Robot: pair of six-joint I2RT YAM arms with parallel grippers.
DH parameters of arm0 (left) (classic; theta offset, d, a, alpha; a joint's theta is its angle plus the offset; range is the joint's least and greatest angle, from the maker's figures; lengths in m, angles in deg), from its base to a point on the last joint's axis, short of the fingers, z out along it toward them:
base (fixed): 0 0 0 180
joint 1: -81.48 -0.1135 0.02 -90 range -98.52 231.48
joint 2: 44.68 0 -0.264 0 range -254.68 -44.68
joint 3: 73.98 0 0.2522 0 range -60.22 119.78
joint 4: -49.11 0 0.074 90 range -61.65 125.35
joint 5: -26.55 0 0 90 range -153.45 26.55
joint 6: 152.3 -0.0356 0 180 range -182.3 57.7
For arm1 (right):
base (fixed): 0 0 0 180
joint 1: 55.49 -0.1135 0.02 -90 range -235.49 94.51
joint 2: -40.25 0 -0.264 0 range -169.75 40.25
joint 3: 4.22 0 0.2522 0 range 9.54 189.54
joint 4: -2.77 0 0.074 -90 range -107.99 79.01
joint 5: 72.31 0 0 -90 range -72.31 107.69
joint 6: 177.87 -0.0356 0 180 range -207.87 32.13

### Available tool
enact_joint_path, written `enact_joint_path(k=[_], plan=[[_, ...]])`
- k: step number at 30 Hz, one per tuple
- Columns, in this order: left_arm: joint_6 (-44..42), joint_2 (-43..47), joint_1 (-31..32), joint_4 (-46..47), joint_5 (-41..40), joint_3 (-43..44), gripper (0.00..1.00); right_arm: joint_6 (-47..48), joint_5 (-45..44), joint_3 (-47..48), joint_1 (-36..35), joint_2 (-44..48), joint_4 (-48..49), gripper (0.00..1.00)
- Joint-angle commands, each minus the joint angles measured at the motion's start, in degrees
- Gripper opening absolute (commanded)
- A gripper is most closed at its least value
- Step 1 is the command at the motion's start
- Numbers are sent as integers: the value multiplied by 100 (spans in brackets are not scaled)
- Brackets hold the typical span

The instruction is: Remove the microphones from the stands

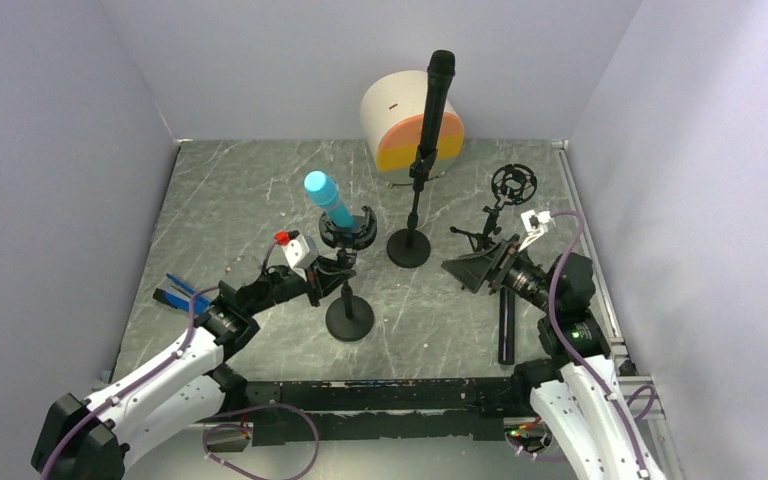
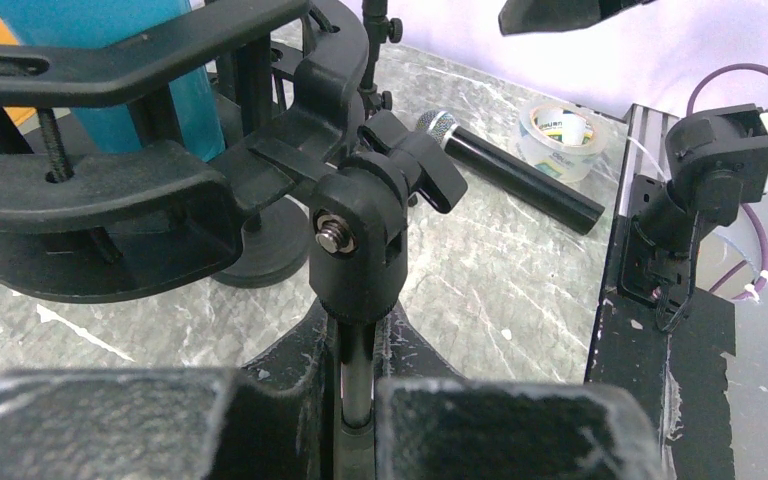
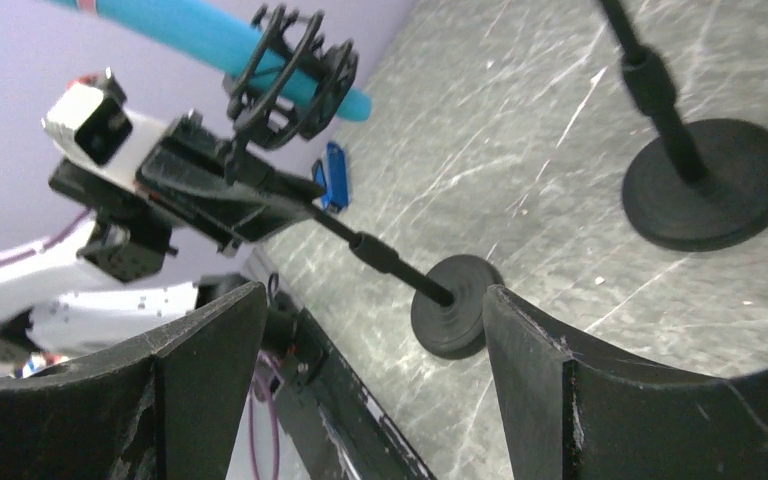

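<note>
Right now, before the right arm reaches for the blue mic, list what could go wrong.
1. The blue microphone leans out of its shock mount; a sideways pull may twist the short stand, though the left gripper has its jaws shut on the pole.
2. The right gripper, jaws open, may clip the tall stand or the small tripod on its way.
3. Its arm could roll the black microphone lying alongside.

The bright blue microphone (image 1: 328,198) is sitting in the black ring-shaped cradle (image 1: 352,229) at the top of a short black stand (image 1: 348,298). It is leaning, with its rounded head pointing up toward the far left and its lower end poking out through the cradle. The stand's thin pole is rising from a round base (image 1: 349,322), which is resting flat on the worktop (image 1: 260,190).
</note>
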Motion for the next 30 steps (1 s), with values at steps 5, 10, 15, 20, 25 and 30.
enact_joint_path(k=[5, 10, 15, 20, 25, 30], plan=[[175, 59, 151, -346, -215, 67, 19, 778, -1678, -227, -2058, -532, 734, 81], [74, 182, 146, -620, -124, 199, 36, 1040, -2510, -645, -2980, -654, 1649, 81], [-42, 227, 139, -648, 145, 313, 44, 1215, -2824, -974, -3514, -969, 2440, 82], [-276, 318, 143, -598, 596, 397, 46, 1754, -3169, -1553, -4077, -1299, 3873, 83], [-477, 341, 117, -661, 756, 452, 49, 2460, -3484, -1523, -4516, -1759, 4218, 85], [-578, 148, -73, -467, 1374, 495, 49, 2692, -3540, -1522, -4727, -2198, 4658, 86]])
